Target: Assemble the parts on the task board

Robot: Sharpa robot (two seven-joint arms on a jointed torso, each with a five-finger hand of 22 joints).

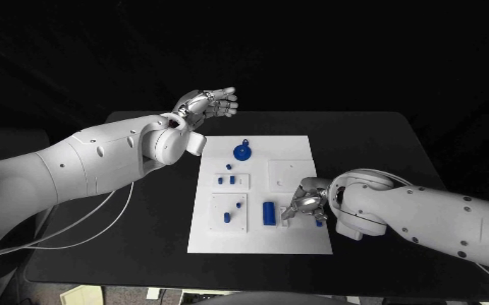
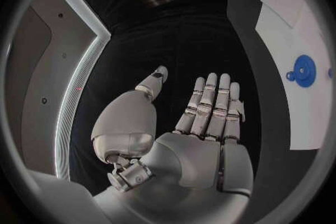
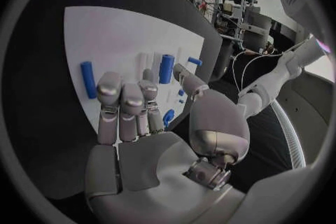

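Flat white rectangular task board (image 1: pixel 288 151) lying in the middle of the black bench (image 1: pixel 377 142), long sides running from the near edge toward the far edge. Round blue disc-shaped part with a small tab (image 1: pixel 242 152) toward the board's far edge, also visible in the left wrist view (image 2: pixel 304 70). Small blue pegs (image 1: pixel 226 178) standing in a raised white block at the board's left side; further small blue pieces (image 1: pixel 228 216) in a second block nearer the near edge. Blue cylinder part (image 1: pixel 269 212) lying on its side near the board's middle toward the near edge, seen too in the right wrist view (image 3: pixel 166 69), with a longer blue bar-shaped part (image 3: pixel 87 79) lying apart from it on the board. Left silver many-fingered hand (image 1: pixel 211 103) raised above the bench's far edge, beyond the board's far left corner, palm open, fingers (image 2: pixel 211 103) straight, side by side and holding nothing. Right silver many-fingered hand (image 1: pixel 304 205) low over the board's right side toward the near edge, just beside the cylinder, fingers (image 3: pixel 122 102) loosely curled forward, nothing clearly held between them; contact with the board cannot be told.
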